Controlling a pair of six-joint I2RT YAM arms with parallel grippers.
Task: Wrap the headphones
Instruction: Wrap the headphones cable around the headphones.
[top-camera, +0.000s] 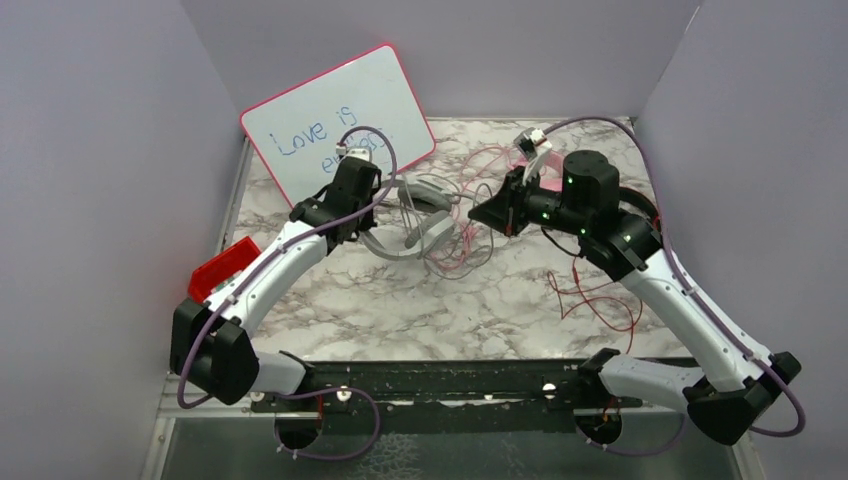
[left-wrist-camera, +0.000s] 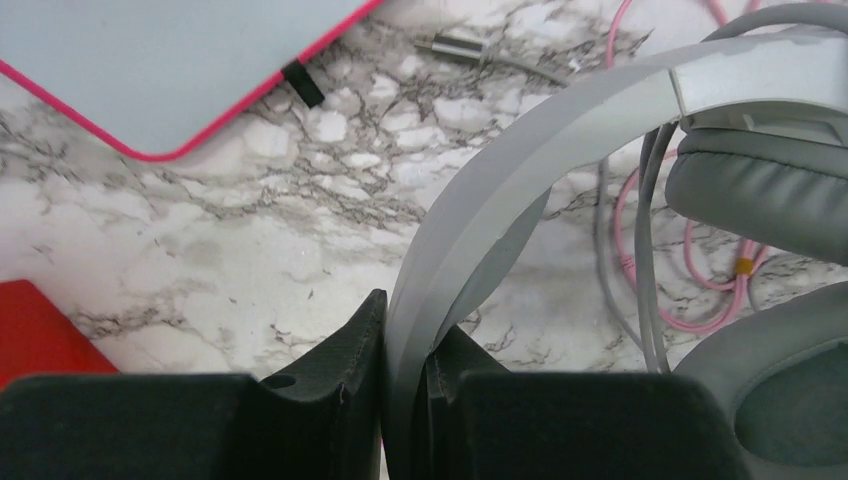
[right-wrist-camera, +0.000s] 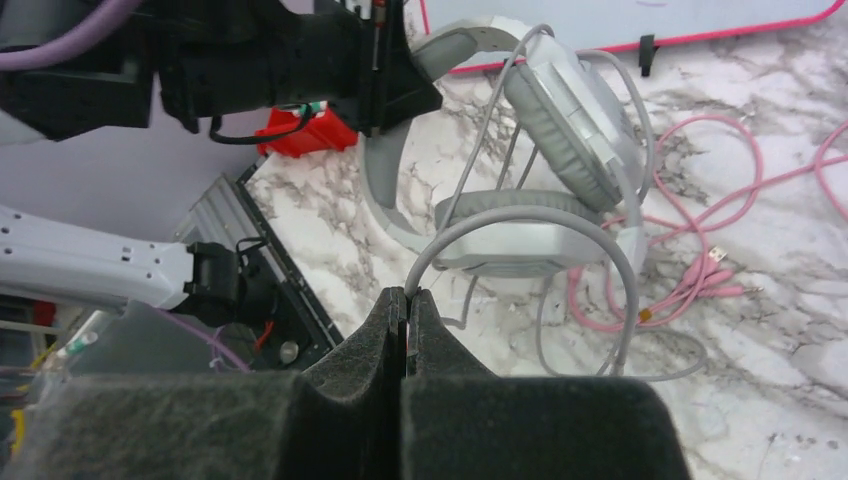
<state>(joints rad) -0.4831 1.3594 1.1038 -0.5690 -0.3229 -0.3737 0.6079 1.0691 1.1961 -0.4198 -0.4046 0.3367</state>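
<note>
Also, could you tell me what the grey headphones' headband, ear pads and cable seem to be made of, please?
Headband: probably rigid matte grey plastic; smooth, holds its curve. Ear pads: likely leatherette over foam; soft bulge, faint sheen. Cable: seemingly a flexible rubbery grey sheath; thin, loops freely.

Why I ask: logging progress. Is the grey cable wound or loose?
Loose: grey cable arcs free over the grey headphones, pinched in the right gripper.
</note>
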